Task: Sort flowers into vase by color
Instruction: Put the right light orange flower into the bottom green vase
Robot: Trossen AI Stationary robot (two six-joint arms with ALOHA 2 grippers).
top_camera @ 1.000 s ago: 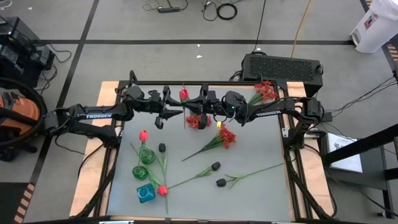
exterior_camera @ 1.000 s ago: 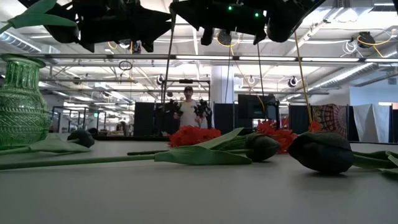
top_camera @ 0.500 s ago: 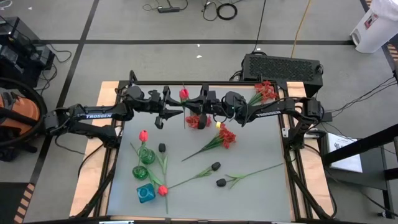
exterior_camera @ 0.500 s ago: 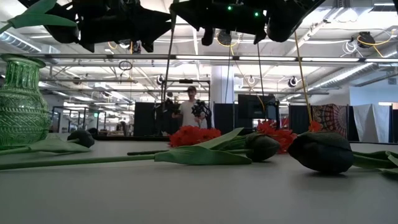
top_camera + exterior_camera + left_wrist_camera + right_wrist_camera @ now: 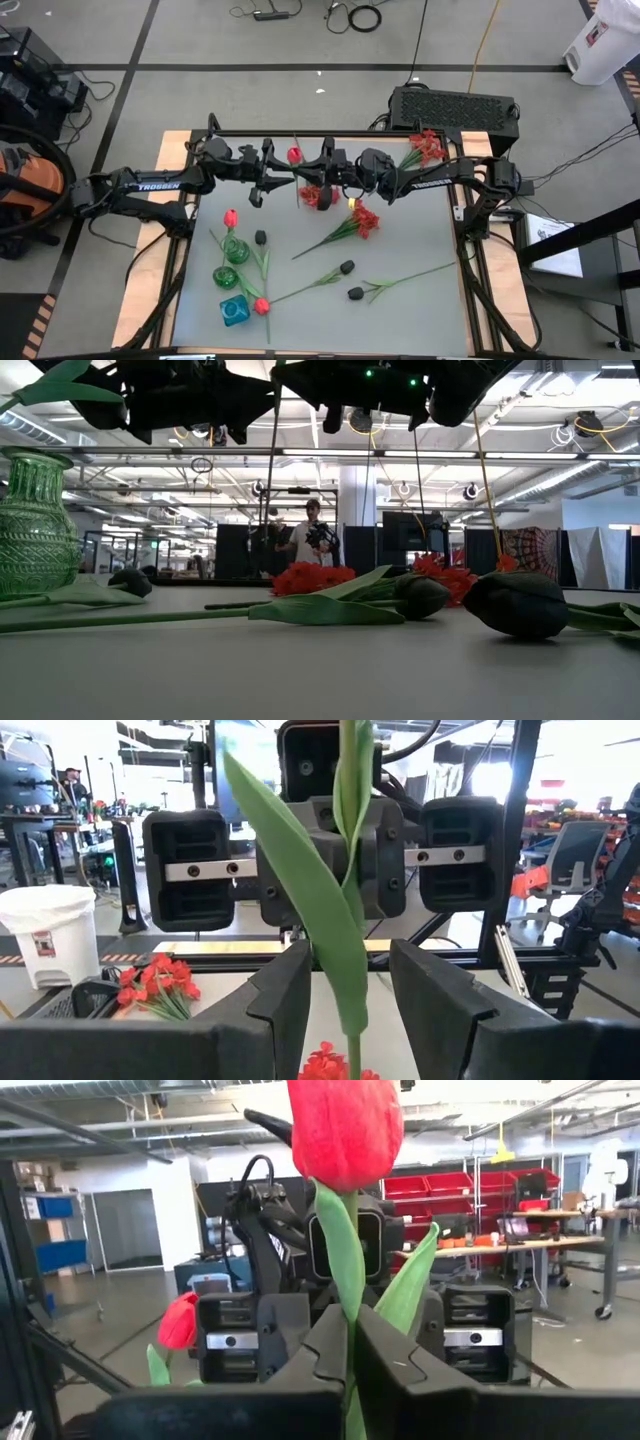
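- The right gripper [image 5: 350, 1350] is high over the table's far side, fingers clamped on the green stem of a red tulip [image 5: 345, 1125] whose bloom stands upright above them.
- The left gripper [image 5: 345, 990] faces it, close; its fingers stand apart on either side of the same stem, not touching it.
- Below both lies a frilly red bloom [image 5: 310, 195]; green vases [image 5: 236, 250] stand well off on the left gripper's side.

Both grippers meeting above the table's [image 5: 420, 300] far middle, vases [image 5: 232, 280] near its left edge, loose flowers [image 5: 345, 268] across the centre.
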